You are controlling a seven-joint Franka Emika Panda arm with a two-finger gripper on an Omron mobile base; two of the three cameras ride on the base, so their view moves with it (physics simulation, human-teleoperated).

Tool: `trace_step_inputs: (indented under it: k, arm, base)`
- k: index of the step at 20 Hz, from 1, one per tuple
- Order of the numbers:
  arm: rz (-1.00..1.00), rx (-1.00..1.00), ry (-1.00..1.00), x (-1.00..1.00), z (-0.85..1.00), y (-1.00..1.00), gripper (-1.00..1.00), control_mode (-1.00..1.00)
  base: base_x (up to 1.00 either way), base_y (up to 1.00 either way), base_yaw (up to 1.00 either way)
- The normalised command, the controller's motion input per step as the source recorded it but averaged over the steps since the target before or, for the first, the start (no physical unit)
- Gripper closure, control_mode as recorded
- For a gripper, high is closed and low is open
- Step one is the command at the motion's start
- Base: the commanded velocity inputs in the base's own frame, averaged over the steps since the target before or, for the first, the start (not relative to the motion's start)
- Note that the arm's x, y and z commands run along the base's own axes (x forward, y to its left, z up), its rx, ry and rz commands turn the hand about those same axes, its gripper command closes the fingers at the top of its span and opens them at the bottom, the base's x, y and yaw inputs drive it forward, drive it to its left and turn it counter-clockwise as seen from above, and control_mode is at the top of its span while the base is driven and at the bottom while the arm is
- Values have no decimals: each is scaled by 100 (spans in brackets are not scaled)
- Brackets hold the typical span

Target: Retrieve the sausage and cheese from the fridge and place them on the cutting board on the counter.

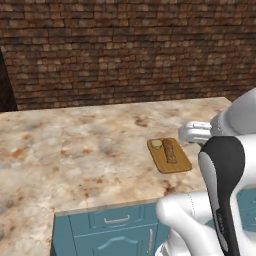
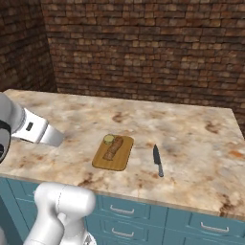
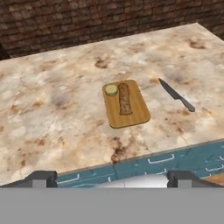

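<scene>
Simulated kitchen, seen from the base cameras and the hand camera. Wide mottled counter (image 3: 52, 109) over teal drawer fronts, brick wall behind. Near the front edge, a small wooden cutting board (image 3: 135, 114) lying flat, long axis running away from the robot. On the board: a brown sausage (image 3: 124, 98) laid lengthwise along that same axis, and just beside its far end, at the board's far left corner, a small pale yellow-green round (likely the cheese (image 3: 111, 89), though too small to be sure). Both resting on the board, close together, possibly touching. To the right of the board and apart from it, a dark-handled knife (image 3: 176, 94) flat on the stone, blade pointing away.

Gripper (image 3: 112, 179) drawn back over the cabinet edge, above and short of the board, fingers spread wide and holding nothing. Board and food straight ahead of the fingertips and below them.

Judged from the layout, both items already delivered; nothing left on the counter to fetch
</scene>
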Motion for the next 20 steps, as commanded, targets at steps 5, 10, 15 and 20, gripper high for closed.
trace_step_inputs:
  k: [5,10,15,20]
  arm:
    - [0,2,0,0,-3,-11,-100,-100]
    - [0,0,0,0,0,0,-100,100]
    - [0,0,0,0,0,0,-100,100]
    - [0,0,0,0,0,0,-100,100]
  base:
    - [0,0,0]
    - [-64,-13,-18]
    - [-55,-5,-81]
    - [-12,0,-97]
